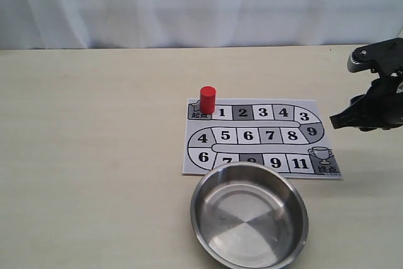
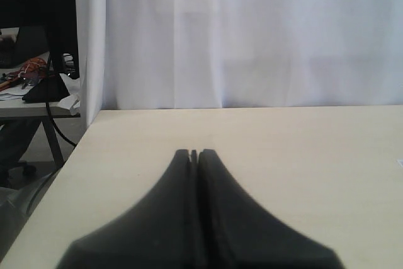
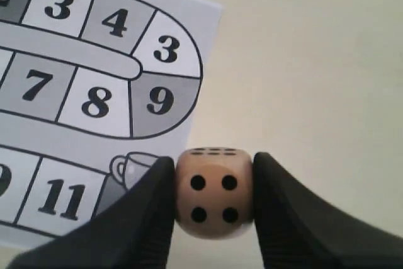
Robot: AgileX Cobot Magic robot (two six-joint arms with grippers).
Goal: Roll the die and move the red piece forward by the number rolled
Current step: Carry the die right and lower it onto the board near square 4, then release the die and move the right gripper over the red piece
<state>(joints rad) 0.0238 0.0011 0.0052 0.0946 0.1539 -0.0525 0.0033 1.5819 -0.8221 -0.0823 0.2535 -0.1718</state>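
Note:
The red piece (image 1: 208, 101) stands upright on the start square at the top left corner of the printed board (image 1: 258, 137). My right gripper (image 3: 214, 187) is shut on the beige die (image 3: 214, 192), whose four-pip face points at the wrist camera. In the exterior view that gripper (image 1: 337, 121) hangs above the table just right of the board; the die itself does not show there. The board's squares 3 and 9 and its trophy corner (image 3: 129, 168) lie to the left of the held die. My left gripper (image 2: 194, 154) is shut on nothing, over bare table, and is outside the exterior view.
A round steel bowl (image 1: 208, 184) sits at the front of the table, overlapping the board's lower edge. A white curtain (image 1: 189, 4) closes off the back. Past the table's left edge is a desk with clutter (image 2: 31, 74).

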